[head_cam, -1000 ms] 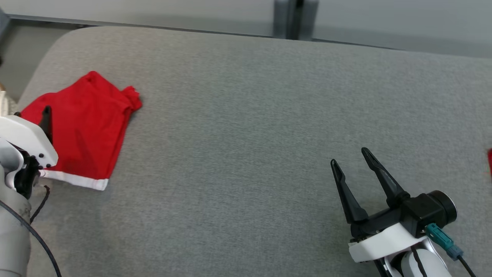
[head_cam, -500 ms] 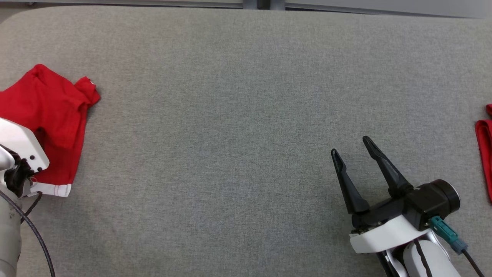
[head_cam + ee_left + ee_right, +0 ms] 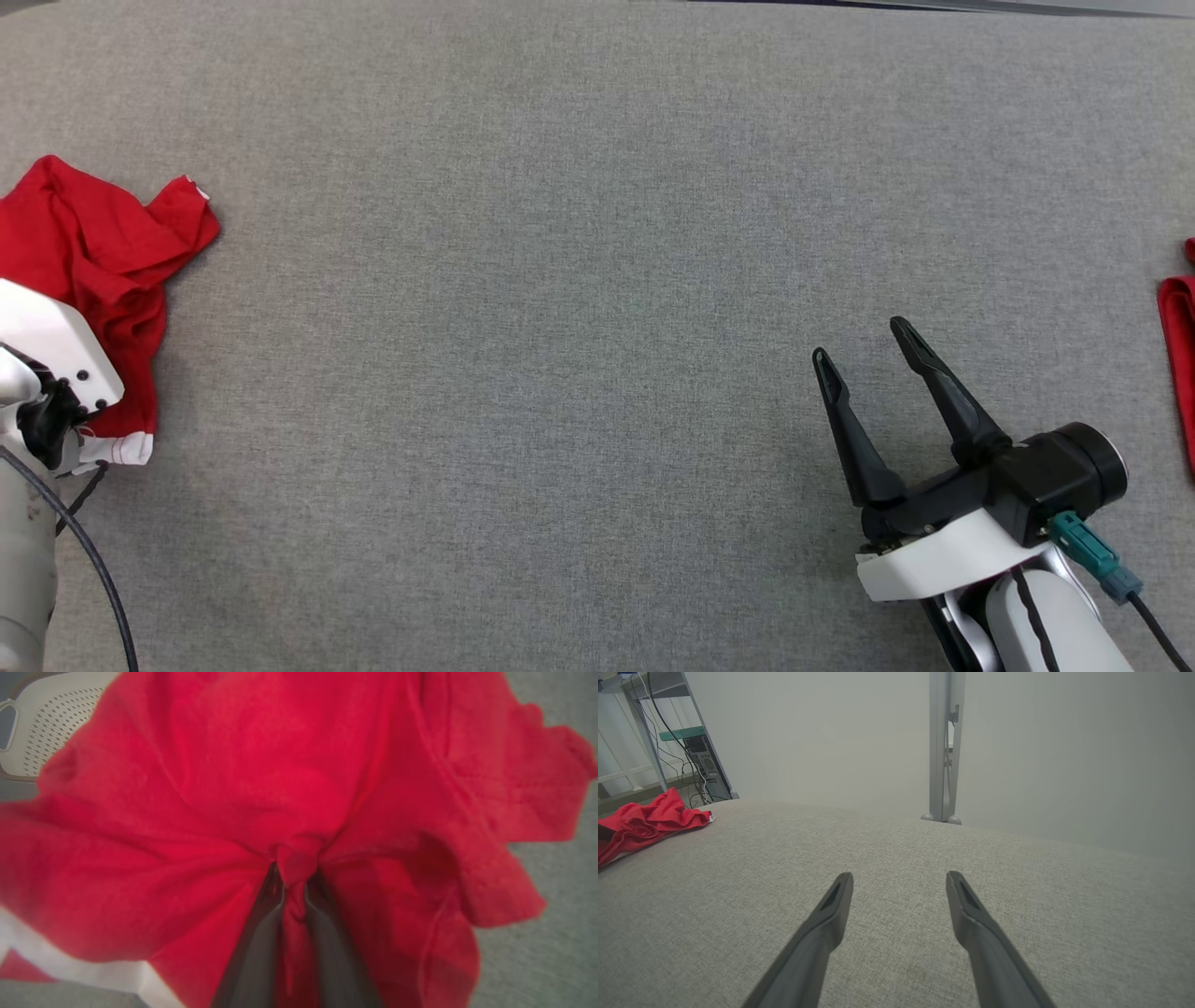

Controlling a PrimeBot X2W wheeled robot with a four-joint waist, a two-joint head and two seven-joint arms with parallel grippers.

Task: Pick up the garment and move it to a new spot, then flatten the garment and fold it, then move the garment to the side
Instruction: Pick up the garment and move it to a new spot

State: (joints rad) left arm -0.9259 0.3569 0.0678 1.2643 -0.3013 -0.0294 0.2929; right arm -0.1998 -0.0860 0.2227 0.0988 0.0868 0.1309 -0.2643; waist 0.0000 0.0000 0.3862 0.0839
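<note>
The garment point(image 3: 93, 252) is red with a white hem band and lies bunched at the far left of the grey padded surface point(image 3: 560, 280). In the left wrist view the garment point(image 3: 299, 779) gathers into a knot of cloth pinched between my left gripper point(image 3: 295, 877), which is shut on it. In the head view that arm's white wrist housing covers the garment's near part. My right gripper point(image 3: 864, 341) hovers open over bare surface at the lower right, nothing between its fingers point(image 3: 836, 905). The right wrist view has the garment point(image 3: 644, 821) far to the left.
Another red cloth point(image 3: 1178, 364) lies at the right edge of the surface. Beyond the far edge stand a grey post point(image 3: 944, 746) and a pale wall. A rack with cables point(image 3: 696, 756) stands behind the garment. A perforated white object point(image 3: 51, 723) sits beside the surface.
The head camera has tilted down, shifting the whole picture. My left gripper has closed on the garment, which has gone from lying flat to bunched and drawn together. The right gripper stays open.
</note>
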